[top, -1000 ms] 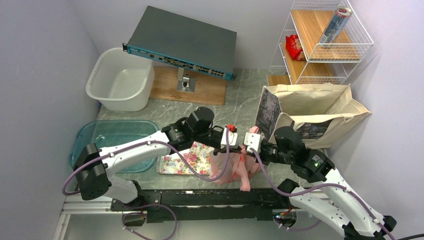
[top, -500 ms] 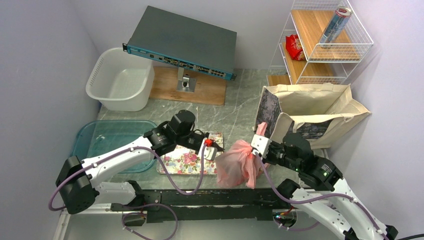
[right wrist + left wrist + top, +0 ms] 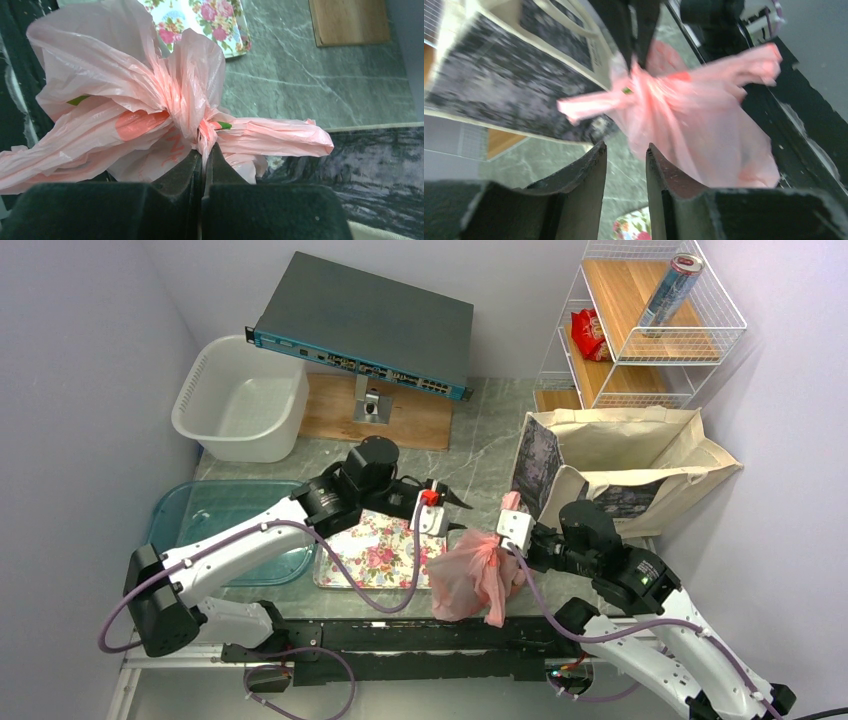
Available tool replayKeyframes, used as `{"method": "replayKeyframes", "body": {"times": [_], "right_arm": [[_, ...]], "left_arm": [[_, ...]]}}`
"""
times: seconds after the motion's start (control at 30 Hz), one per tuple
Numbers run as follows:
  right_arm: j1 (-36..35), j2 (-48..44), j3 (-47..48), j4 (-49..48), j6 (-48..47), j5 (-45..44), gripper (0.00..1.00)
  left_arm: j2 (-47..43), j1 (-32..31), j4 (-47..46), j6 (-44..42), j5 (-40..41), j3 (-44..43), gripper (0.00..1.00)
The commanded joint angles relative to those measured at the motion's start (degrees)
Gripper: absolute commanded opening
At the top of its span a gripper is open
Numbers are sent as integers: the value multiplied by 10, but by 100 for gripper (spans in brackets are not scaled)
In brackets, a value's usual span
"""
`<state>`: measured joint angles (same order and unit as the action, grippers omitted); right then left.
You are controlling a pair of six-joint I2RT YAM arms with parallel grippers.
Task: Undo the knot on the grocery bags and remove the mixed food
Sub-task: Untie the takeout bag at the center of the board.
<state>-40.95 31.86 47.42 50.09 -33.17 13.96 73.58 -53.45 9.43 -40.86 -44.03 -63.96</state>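
Near the worktop's (image 3: 480, 430) front edge, the pink bag (image 3: 465, 580) is gripped by its knot (image 3: 200, 125), which is pinched between the pressed-together jaws of the right gripper (image 3: 202, 152). At the knot's 10 o'clock, the left gripper (image 3: 626, 149) is seen with its jaws spread and empty. The canvas tote (image 3: 620, 455) is seen farther back, at 1 o'clock.

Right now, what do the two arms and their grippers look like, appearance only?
Both have white links and rounded black joints, with a purple cable looping along each. The left arm has a red part by its white gripper block; the right arm shows a small green light. The left gripper and right gripper have matte black, tapered fingers.
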Motion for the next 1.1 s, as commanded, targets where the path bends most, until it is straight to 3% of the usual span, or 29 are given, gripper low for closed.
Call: {"method": "replayKeyframes", "body": {"times": [0.0,0.13,0.33,0.5,0.57,0.67,0.73,0.97,1.07], "right_arm": [[2,13,24,-56,20,46,0],[2,24,36,-62,27,56,0],[1,23,40,-57,31,58,0],[2,17,45,-45,23,68,0],[2,14,43,-39,20,67,0],[1,10,37,-35,15,56,0],[2,9,29,-32,11,33,0],[2,-12,11,-14,-3,-40,0],[2,-14,10,-10,-7,-67,0]], "left_arm": [[27,-34,-17,32,-3,-37,44],[39,-63,-37,24,5,-18,51],[63,-69,-65,14,39,0,52],[70,-72,-113,25,102,21,47],[70,-72,-108,26,101,19,37],[68,-72,-95,23,79,10,0],[58,-72,-84,10,59,16,0],[-15,-68,36,-199,-5,71,0],[-62,-68,35,-295,-12,137,0]]}}
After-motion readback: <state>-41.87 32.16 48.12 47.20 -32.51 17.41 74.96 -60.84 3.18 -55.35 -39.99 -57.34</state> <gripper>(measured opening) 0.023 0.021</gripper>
